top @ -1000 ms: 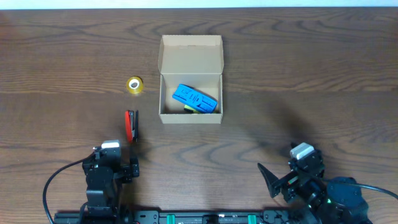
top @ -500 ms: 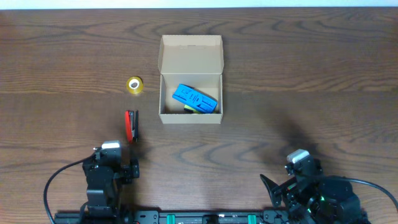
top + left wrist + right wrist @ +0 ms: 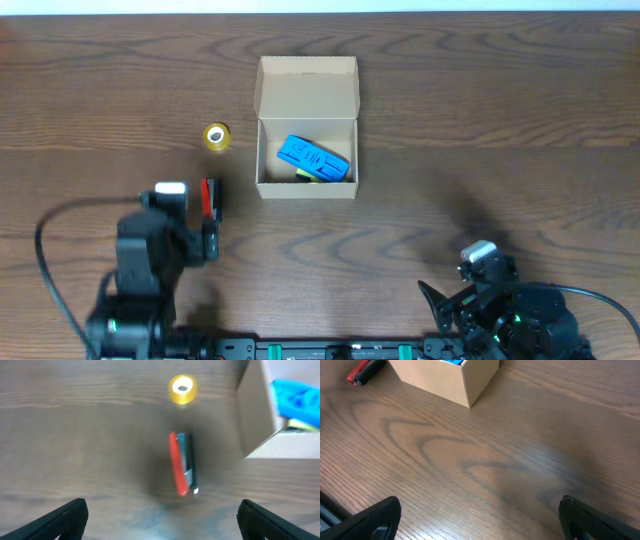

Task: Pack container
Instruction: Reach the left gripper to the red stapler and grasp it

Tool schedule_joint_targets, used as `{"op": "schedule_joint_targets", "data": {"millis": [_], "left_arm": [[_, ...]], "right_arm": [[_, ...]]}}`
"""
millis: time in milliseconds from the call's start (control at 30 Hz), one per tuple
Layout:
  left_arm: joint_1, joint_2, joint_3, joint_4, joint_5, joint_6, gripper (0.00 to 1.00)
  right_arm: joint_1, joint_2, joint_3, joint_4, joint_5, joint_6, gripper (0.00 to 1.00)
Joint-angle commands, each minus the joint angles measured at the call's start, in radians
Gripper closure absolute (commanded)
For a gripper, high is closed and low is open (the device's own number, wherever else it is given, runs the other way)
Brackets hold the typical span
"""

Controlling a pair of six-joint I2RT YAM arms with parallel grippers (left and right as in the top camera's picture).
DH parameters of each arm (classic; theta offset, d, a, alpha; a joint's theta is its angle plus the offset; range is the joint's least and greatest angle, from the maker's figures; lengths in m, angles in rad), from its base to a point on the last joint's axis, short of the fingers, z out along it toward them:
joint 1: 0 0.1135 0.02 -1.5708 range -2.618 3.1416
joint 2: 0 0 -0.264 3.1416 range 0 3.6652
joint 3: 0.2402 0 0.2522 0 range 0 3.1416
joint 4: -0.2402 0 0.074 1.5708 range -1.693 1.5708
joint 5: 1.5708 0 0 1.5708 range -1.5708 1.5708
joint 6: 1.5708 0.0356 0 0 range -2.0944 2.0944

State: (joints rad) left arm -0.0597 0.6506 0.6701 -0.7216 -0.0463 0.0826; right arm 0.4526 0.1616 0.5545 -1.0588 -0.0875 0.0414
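1. The small tan cardboard box [image 3: 307,90] sits in the upper middle of the overhead view, on the dark brown wood-grain table [image 3: 520,110].
2. Its opening faces up. The hinged flap lid lies folded back toward the top of the frame, so box and lid together run top to bottom. The body alone is slightly longer left to right.
3. The cardboard that shows is plain.
4. Inside the box lies a bright blue oblong object [image 3: 314,160], slanted from upper left to lower right. It carries darker blue markings too small to read. A yellow-green sliver [image 3: 303,176] peeks out under its lower edge.
5. A small yellow roll with a pale centre [image 3: 216,136] stands on the table to the left of the box, apart from it.
6. A slim red-and-black object [image 3: 182,464] lies below the roll, with its long axis top to bottom in the frame.
7. The left gripper [image 3: 162,510] is spread wide and holds nothing. In its wrist view the red-and-black object lies just ahead, between the 2 finger lines. It is not touched.
8. The right gripper [image 3: 479,507] sits at the lower right of the overhead view, well apart from the box. Its jaws are wide, with only bare table between them.
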Motion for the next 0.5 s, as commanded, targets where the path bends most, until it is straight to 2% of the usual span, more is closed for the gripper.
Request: {"op": "schedule_joint_targets", "data": {"millis": [0,233,467], "left_arm": [[0.005,0.157,0.095,-0.007,0.103,-0.001,0.05],[0.005,0.526,0.202,-0.002,0.149,-0.001,0.05],[0.005,0.763,0.225,0.001,0.164,-0.001,0.05]], "right_arm": [[-0.008,-0.005,-0.002,-0.002,0.009,0.010,0.01],[-0.008,-0.005,-0.002,-0.002,0.009,0.010,0.01],[-0.008,-0.006,-0.002,-0.002,0.009,0.010,0.01]]}}
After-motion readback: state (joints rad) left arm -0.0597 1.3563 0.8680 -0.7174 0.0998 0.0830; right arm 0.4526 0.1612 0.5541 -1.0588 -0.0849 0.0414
